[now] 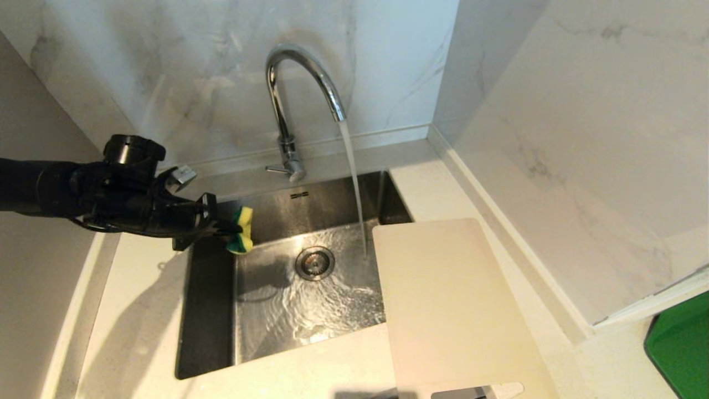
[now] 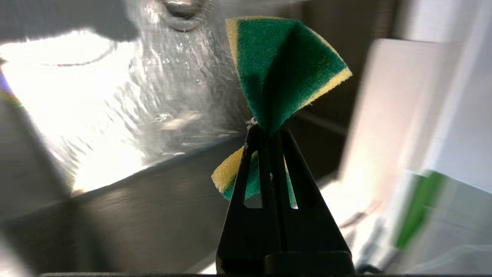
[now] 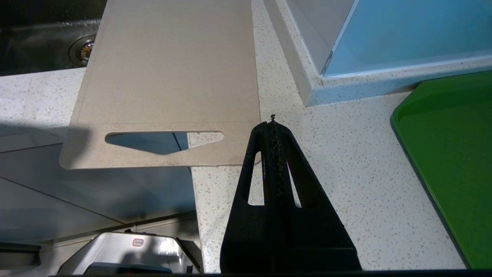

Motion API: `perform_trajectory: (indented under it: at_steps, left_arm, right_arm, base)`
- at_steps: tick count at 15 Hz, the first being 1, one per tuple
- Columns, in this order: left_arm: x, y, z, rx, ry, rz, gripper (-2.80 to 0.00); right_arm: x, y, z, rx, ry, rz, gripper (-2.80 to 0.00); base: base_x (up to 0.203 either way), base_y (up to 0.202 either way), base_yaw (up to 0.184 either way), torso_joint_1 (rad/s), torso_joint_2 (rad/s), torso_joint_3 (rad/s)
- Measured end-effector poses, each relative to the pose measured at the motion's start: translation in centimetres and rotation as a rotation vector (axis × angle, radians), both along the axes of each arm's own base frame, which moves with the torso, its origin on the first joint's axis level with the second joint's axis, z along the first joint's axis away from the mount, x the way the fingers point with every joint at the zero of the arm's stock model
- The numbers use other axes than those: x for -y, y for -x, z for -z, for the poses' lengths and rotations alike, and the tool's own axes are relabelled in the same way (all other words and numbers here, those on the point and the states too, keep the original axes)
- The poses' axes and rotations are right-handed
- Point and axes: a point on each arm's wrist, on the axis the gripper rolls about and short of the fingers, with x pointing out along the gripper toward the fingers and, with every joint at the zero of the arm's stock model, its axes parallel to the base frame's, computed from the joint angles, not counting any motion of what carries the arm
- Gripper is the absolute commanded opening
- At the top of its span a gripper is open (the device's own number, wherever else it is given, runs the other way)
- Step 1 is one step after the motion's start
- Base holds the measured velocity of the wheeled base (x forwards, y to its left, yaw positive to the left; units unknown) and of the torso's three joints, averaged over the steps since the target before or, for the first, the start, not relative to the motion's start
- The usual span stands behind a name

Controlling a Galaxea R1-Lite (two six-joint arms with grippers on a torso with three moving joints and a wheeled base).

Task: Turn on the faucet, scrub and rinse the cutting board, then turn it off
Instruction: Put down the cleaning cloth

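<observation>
Marble walls are closing in a pale speckled counter (image 1: 138,310) with a steel sink (image 1: 210,310) set into it. At twelve o'clock from the drain (image 1: 314,262), the faucet (image 1: 288,111) is running, its stream (image 1: 354,183) falling into the basin just beside the far corner of the cutting board (image 1: 448,310), so the first step looks done. That board is lying flat at three o'clock of the drain, part over the sink's right edge and part on the counter, its handle slot hanging past the counter's front edge in the right wrist view; it is looking dry, though that is hard to judge. At nine to ten o'clock of the drain, the left gripper (image 1: 224,226) is reaching in over the sink's left rim, its fingers pinching a green-and-yellow sponge (image 1: 242,230) so tightly that it is folding and fanning out. The sponge is sitting well apart from the board and from the stream. The right gripper (image 3: 273,123) is idling over the counter near the board's handle end, fingers pressed together on nothing, with a green tray (image 3: 453,154) off to the far right. Scrubbing looks done; rinsing and shutting the water off are left to do.
</observation>
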Motion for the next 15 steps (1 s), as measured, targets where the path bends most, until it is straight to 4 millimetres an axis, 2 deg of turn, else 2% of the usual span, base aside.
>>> perform_trajectory:
  at_steps: [4, 6, 9, 15]
  left_arm:
    - [-1.5, 0.6, -1.7, 0.004, -0.221, -0.082, -2.80]
    - [-2.4, 0.9, -1.9, -0.022, -0.341, -0.138, -2.80]
    - [-4.8, 0.9, -1.5, -0.054, -0.530, -0.239, -2.80]
    - [-10.2, 0.4, 0.6, -0.153, -0.586, -0.314, -2.80]
  right_arm:
    - [0.0, 0.0, 0.0, 0.000, 0.000, 0.000, -2.80]
    - [0.0, 0.0, 0.0, 0.000, 0.000, 0.000, -2.80]
    - [0.0, 0.0, 0.0, 0.000, 0.000, -0.001, -2.80]
    - [0.0, 0.0, 0.0, 0.000, -0.001, 0.000, -2.80]
  base:
    - [0.000, 0.000, 0.000, 0.000, 0.00, 0.000]
    - [0.000, 0.000, 0.000, 0.000, 0.00, 0.000]
    - [0.000, 0.000, 0.000, 0.000, 0.00, 0.000]
    - [0.000, 0.000, 0.000, 0.000, 0.00, 0.000]
